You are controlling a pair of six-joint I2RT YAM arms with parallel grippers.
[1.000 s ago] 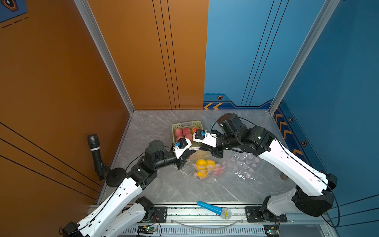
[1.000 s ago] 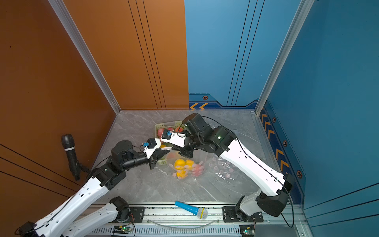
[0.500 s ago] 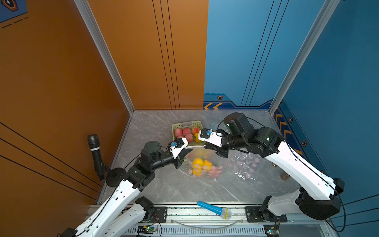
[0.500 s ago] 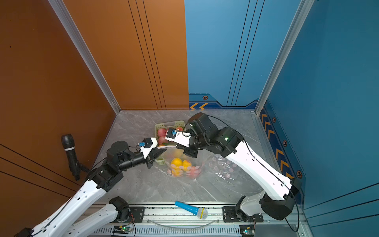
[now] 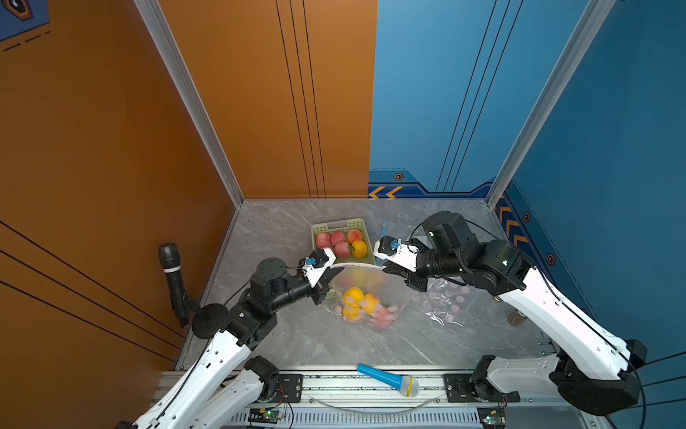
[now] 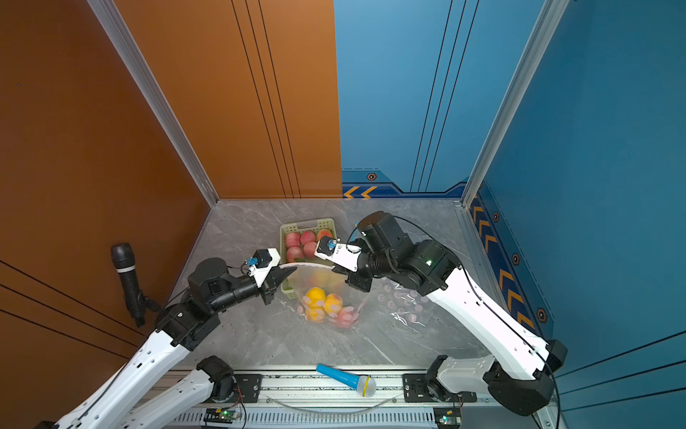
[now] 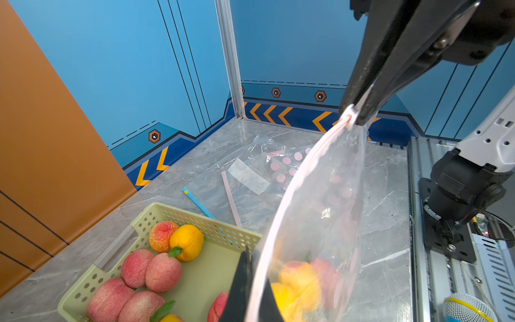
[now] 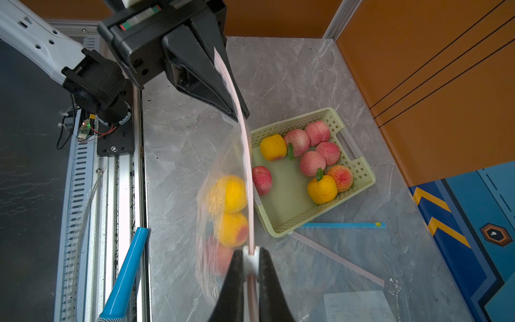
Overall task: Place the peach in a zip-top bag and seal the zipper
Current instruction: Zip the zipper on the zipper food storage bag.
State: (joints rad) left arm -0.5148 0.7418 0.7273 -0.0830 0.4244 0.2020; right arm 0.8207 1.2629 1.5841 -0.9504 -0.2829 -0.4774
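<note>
A clear zip-top bag (image 5: 365, 293) (image 6: 326, 289) hangs between my two grippers in both top views, with yellow and pink peaches (image 5: 362, 302) (image 8: 231, 195) in its bottom. Its pink zipper strip (image 7: 292, 195) (image 8: 245, 133) is stretched taut from one gripper to the other. My left gripper (image 5: 336, 273) (image 7: 252, 278) is shut on one end of the strip. My right gripper (image 5: 384, 265) (image 8: 250, 259) is shut on the white slider (image 8: 250, 263) (image 7: 349, 111) at the other end. More peaches lie in the green basket (image 5: 336, 226) (image 8: 359, 167) just behind the bag.
Two other flat bags lie on the marble table: one with pink dots (image 5: 445, 301) under my right arm, one with a blue zipper (image 8: 342, 225) beside the basket. A blue toy microphone (image 5: 388, 379) lies on the front rail. A black microphone (image 5: 172, 282) stands at the left wall.
My right gripper has moved right along the zipper strip and away from the left gripper, which shifted slightly left. The strip between them is now longer and taut.
</note>
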